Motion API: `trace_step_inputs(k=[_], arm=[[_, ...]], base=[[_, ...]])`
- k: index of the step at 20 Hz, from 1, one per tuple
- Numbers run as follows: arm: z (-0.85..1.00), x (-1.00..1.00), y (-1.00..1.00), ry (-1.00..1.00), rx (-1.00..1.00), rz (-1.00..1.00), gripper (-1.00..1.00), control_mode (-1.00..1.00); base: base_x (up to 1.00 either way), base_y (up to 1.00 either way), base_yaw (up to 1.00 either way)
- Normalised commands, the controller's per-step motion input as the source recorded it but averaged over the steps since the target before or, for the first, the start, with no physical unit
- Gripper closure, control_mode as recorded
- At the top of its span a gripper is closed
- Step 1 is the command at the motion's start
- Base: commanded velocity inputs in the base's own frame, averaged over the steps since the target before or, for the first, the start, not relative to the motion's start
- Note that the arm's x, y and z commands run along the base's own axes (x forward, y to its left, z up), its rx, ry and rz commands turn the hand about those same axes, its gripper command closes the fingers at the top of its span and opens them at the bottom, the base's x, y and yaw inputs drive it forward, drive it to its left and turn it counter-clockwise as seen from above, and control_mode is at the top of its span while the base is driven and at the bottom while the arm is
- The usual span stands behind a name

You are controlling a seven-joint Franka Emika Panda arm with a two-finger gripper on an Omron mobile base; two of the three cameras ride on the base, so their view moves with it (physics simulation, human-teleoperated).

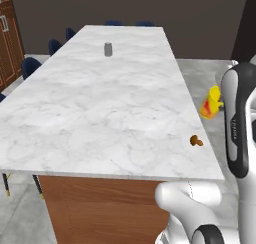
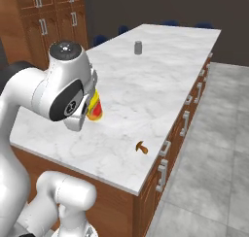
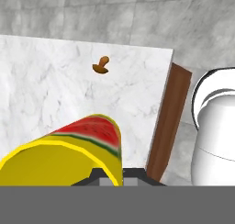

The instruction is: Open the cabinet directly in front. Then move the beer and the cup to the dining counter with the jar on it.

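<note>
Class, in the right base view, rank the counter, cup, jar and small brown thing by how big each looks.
1. Counter
2. Cup, partly hidden behind the arm
3. Jar and brown thing: look alike in size; the jar is farther, so unranked.

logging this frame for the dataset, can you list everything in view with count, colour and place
dining counter: one, white grey-veined marble top on a wooden base, stretching away from the robot
jar: one, grey, upright on the far part of the counter top
mushroom: one, small and brown, lying on the counter top near the robot-side corner
cup: one, yellow with a red watermelon print, in the gripper above the near end of the counter
chairs: several, dark blue, along the counter's left side and far end
cabinets: tall, reddish-brown wood with grey bar handles, far left
drawer handles: a row, grey, down the counter's right side
floor: grey tiles
gripper: one, dark, shut on the cup
arm: one, white with dark joints
</note>
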Motion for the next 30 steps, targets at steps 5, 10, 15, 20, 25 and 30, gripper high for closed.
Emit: trace_step_inputs(k=[5, 10, 15, 20, 25, 30], arm=[[-0.02, 0.27, 0.0, 0.0, 0.0, 0.19, 1.0, -1.0], [-0.17, 0.24, 0.09, -0.01, -0.03, 0.14, 1.0, -1.0], [-0.2, 0.14, 0.07, -0.06, -0.04, 0.07, 1.0, -1.0], [-0.32, 0.16, 0.03, -0.07, -0.04, 0.05, 1.0, -1.0], [-0.34, 0.2, 0.0, -0.05, 0.0, 0.03, 1.0, -1.0], [-0.29, 0.27, 0.0, -0.01, -0.02, 0.03, 1.0, -1.0]], base=[[0.0, 0.0, 0.0], [0.0, 0.0, 0.0], [0.0, 0.0, 0.0], [0.0, 0.0, 0.0], [0.0, 0.0, 0.0], [0.0, 0.0, 0.0]])
